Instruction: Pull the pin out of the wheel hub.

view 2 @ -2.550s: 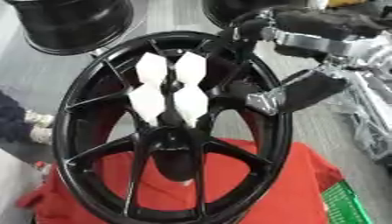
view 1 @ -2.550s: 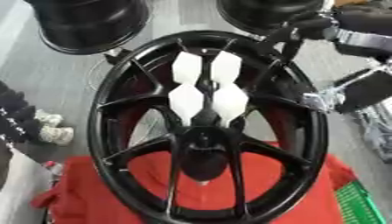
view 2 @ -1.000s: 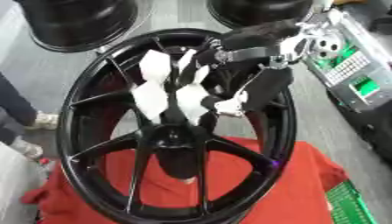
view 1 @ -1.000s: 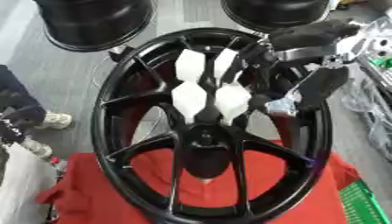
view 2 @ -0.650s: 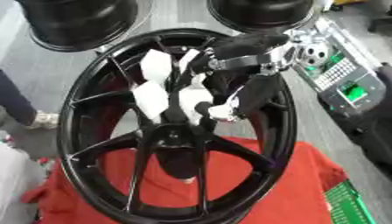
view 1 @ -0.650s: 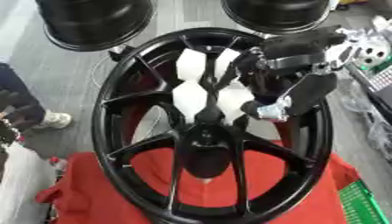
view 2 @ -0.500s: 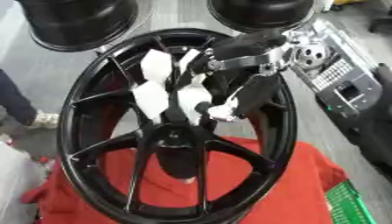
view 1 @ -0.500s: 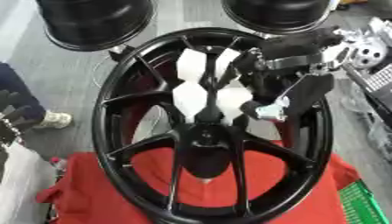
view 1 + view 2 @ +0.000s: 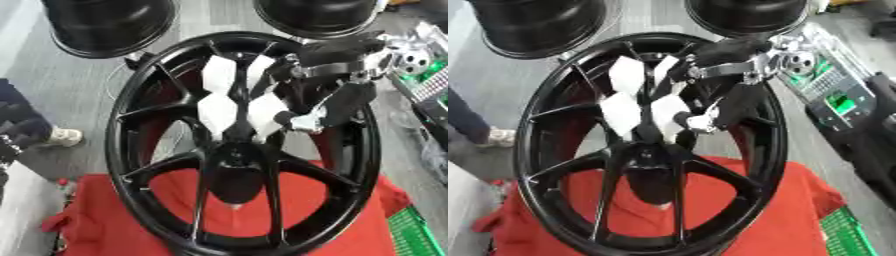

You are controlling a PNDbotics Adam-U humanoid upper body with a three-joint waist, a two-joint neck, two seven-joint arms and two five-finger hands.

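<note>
Wheel hub (image 9: pixel 236 160) stands upright on the red cloth (image 9: pixel 114 225), centre boss a little below mid-rim, white hexagonal pieces sitting in front of the upper spokes. Left of the rim, a person's dark trouser leg and a shoe sit at the floor edge, not touching anything. Two more black wheels (image 9: pixel 109 22) lie on the floor behind.

Change: right hand (image 9: pixel 337 107) has come in from the upper right over the last couple of seconds and dropped from outside the rim to inside it. It now hangs in front of the upper-right spokes, just right of the white pieces, fingertips pointing down-left toward the boss. Over the last half second it has barely moved, so the approach looks finished or paused.

Fingers read as partly open, with no pin visible at the tips. No pin is clearly visible in the boss either.

Judgement: reach phase done, grasp likely in progress, extraction not yet evident. Next move should be a straight pull away from the spokes, since clearance to the rim on the right is tight.

Left hand is partly visible at the left edge of the left eye view.
</note>
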